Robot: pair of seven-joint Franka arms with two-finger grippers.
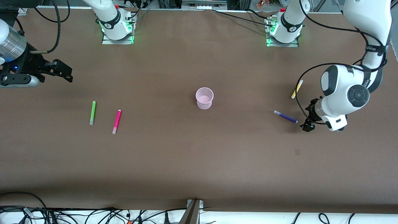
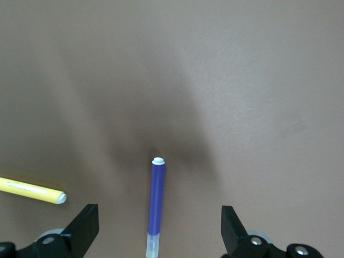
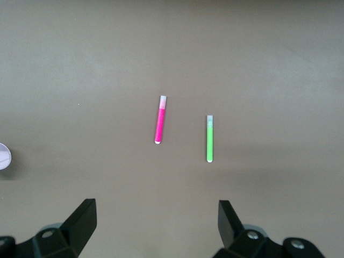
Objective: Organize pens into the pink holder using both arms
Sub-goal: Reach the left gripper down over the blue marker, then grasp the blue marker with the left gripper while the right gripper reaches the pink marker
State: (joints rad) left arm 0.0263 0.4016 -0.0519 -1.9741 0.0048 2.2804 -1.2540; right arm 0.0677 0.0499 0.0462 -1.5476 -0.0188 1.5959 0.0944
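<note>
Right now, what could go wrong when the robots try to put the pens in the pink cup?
The purple pen lies flat on the table below the left gripper's open jaws; a thin round pen could roll or slip out of the pinch. The pink cup is small, so a tilted pen might hit the rim and tip it. The right gripper, jaws open, hangs high above the pink pen and green pen.

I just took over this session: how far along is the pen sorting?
Nothing is done yet: the pink holder stands without pens, and all four lie on the table. In hand: the left gripper, open, is low over the purple pen, which lies on the table below its fingers. The right gripper, open, hangs over its end of the table. Left: the purple, yellow pen, green pen and magenta pen.
</note>
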